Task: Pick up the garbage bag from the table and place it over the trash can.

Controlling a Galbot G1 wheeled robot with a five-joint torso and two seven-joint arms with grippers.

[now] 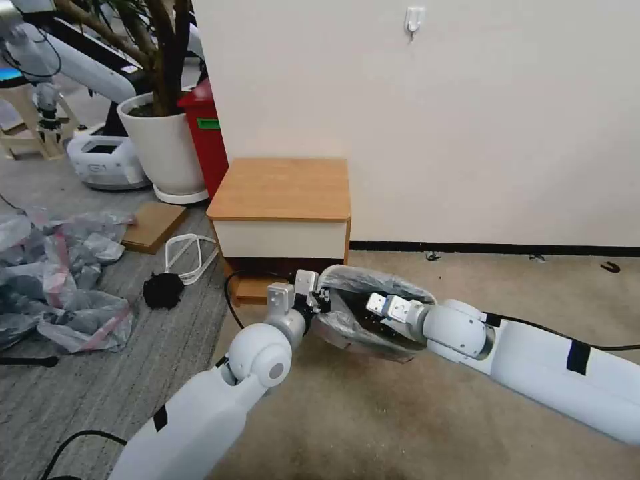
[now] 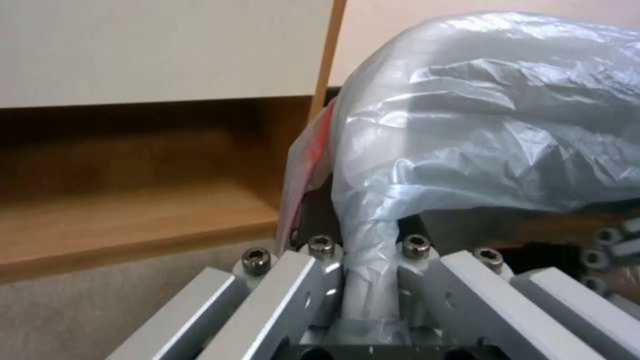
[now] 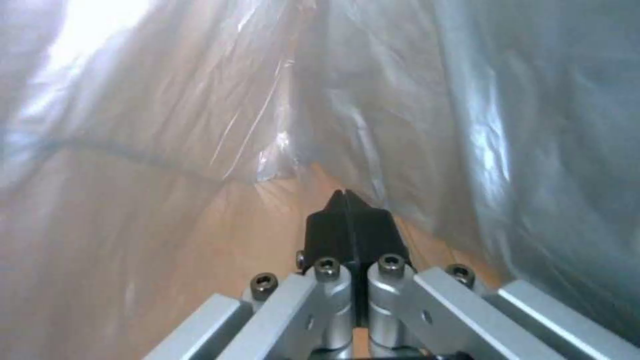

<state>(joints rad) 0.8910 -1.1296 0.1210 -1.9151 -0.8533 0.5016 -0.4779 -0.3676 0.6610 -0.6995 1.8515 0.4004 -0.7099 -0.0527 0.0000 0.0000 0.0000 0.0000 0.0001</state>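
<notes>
The garbage bag (image 1: 373, 283), thin grey plastic with a pink band, bulges over a boxy shape on the carpet just in front of the table (image 1: 280, 193). The trash can is hidden under the plastic. My left gripper (image 1: 319, 297) is at the bag's side nearest the table's low shelf. It is shut on a twisted bunch of the garbage bag (image 2: 467, 115), pinched in the left gripper (image 2: 370, 285). My right gripper (image 1: 363, 313) reaches into the bag from the right. In the right wrist view the right gripper (image 3: 347, 200) has its black tips pressed together, with the garbage bag (image 3: 200, 110) all around it.
A heap of grey-and-pink bags (image 1: 60, 293) lies on the floor at left. A black lump (image 1: 163, 290), a white loop (image 1: 190, 253) and a wooden board (image 1: 153, 223) lie nearer the table. A red bin (image 1: 207, 133) and a white plant pot (image 1: 163, 147) stand behind. The wall runs close behind the table.
</notes>
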